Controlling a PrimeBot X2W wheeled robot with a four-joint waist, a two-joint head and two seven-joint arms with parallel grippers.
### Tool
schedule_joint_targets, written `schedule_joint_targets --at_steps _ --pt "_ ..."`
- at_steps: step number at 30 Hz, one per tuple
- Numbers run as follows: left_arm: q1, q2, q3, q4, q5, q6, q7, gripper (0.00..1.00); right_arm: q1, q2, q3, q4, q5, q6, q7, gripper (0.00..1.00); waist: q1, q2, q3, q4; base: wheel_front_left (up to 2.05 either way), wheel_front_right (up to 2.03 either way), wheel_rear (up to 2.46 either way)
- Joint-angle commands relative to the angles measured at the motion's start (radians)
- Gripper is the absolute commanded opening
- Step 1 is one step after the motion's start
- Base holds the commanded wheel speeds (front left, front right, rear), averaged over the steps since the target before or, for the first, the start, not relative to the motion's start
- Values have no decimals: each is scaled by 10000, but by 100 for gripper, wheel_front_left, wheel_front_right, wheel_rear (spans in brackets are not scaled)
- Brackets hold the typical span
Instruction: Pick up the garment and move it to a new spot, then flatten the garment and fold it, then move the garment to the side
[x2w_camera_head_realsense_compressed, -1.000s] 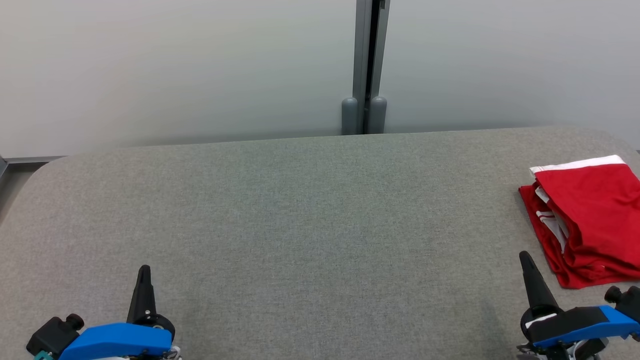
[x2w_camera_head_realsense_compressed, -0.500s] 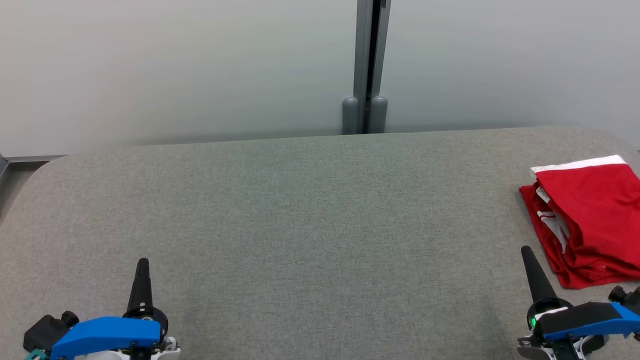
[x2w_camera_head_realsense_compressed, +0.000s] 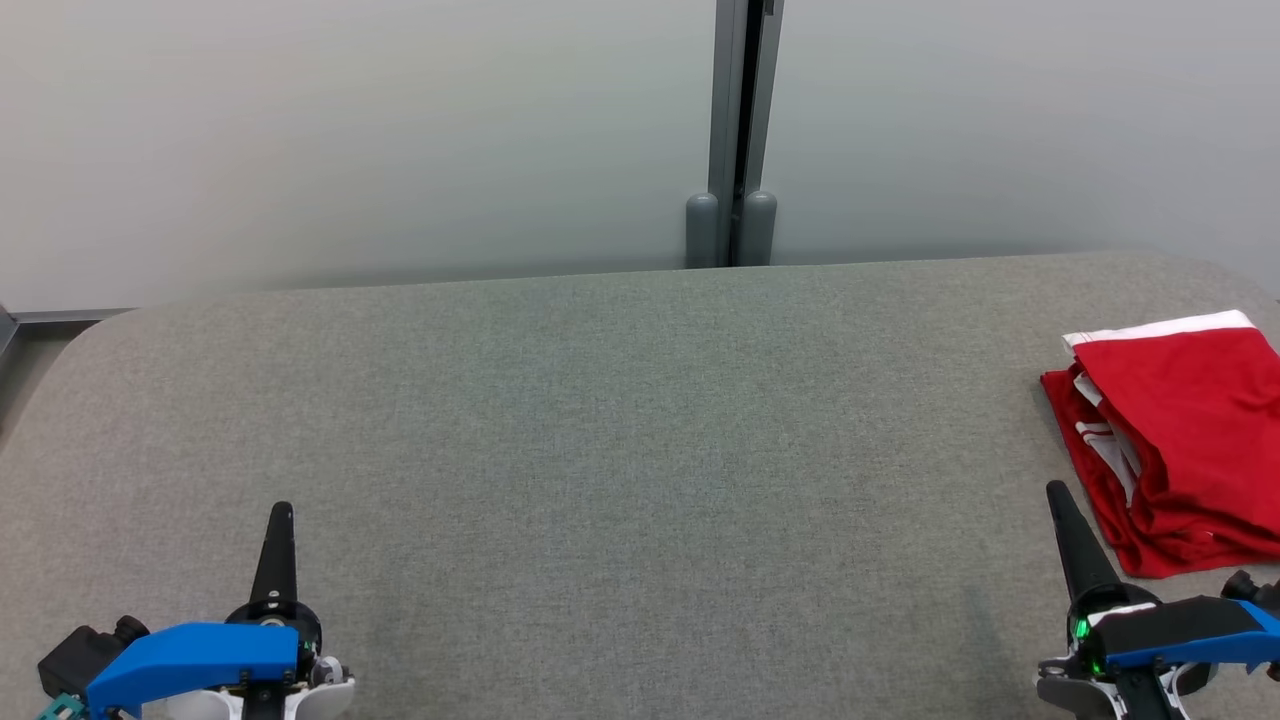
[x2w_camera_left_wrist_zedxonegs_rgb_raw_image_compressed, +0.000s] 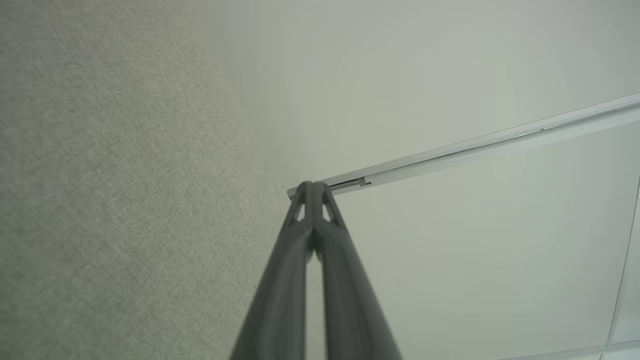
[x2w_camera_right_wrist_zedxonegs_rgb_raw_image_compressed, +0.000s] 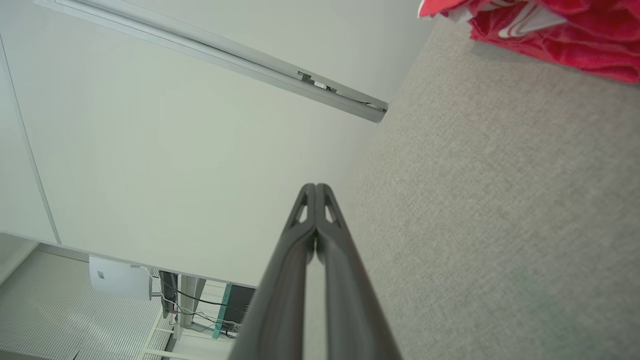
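Observation:
The garment (x2w_camera_head_realsense_compressed: 1185, 430) is red with white trim and lies folded in a stack at the far right edge of the grey table (x2w_camera_head_realsense_compressed: 620, 420). It also shows at the top right of the right wrist view as a garment (x2w_camera_right_wrist_zedxonegs_rgb_raw_image_compressed: 550, 30) bunched on the cloth surface. My right gripper (x2w_camera_head_realsense_compressed: 1055, 492) is shut and empty, its tip just left of the garment's near corner, apart from it. My left gripper (x2w_camera_head_realsense_compressed: 281, 512) is shut and empty at the lower left. In each wrist view the fingertips press together: left gripper (x2w_camera_left_wrist_zedxonegs_rgb_raw_image_compressed: 313, 186), right gripper (x2w_camera_right_wrist_zedxonegs_rgb_raw_image_compressed: 315, 187).
A pale wall runs behind the table, with a grey vertical post (x2w_camera_head_realsense_compressed: 740, 130) and its two rounded feet at the table's far edge. The table's corners are rounded; a strip of floor (x2w_camera_head_realsense_compressed: 20, 350) shows at the far left.
Both grippers have risen slightly in the head view. The garment has not moved.

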Motion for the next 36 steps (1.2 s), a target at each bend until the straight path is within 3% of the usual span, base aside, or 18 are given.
schedule_joint_targets --at_steps 1,36 --pt "-224 -7 46 -116 -219 -76 66 0 -190 22 -38 -71 256 3 67 0 0 0 1 2 0 0 0" --pt "-477 -46 282 -284 -2727 -109 763 0 -348 92 -190 -32 2937 4 450 0 0 0 34 43 0 0 0"
